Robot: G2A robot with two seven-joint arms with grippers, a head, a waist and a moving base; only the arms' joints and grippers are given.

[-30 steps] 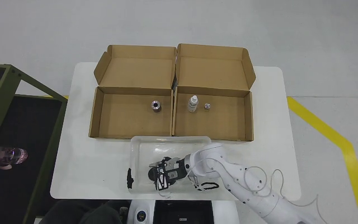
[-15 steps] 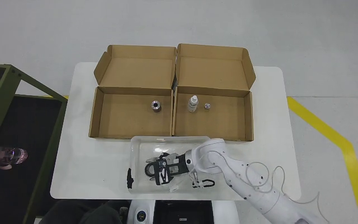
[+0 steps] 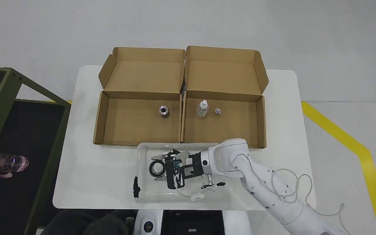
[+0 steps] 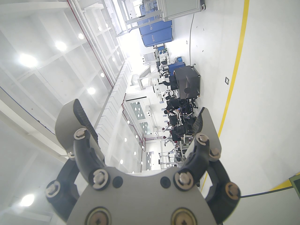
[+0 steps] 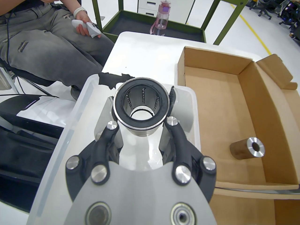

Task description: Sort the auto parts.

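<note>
**A:** Top view first. What's changing?

**B:** The right gripper [image 3: 163, 170] is lifting nearly straight up over the clear plastic bin [image 3: 141, 154]. It's taking the linear bearing [image 3: 156, 169] along. A second ago it was lower down.

**A:** Meaning for the sort?

**B:** The pick looks done, and I'm reading this as the carry starting. The bearing is over the bin, not boxed yet. The left cardboard box [image 3: 114, 126] is holding one steel bushing [image 3: 163, 111]. The right cardboard box [image 3: 244, 126] is holding a white bottle [image 3: 202, 108] and a small metal part [image 3: 217, 111].

**A:** Arm pose?

**B:** The right arm is coming in from the table's near right corner. Its elbow is bent and its wrist is pointing across the bin toward the robot's left.

**A:** Left wrist view?

**B:** The left gripper [image 4: 139, 110] is pointing up into the hall, jaws spread wide, nothing between them.

**A:** Right wrist view?

**B:** The fingers are clamping the bearing's outer wall from both sides. The bore is facing the camera and the ball tracks are showing inside. The bin is lying underneath. The bushing is lying on its side in the box just beside the bin. I'm guessing that's the destination.
</note>
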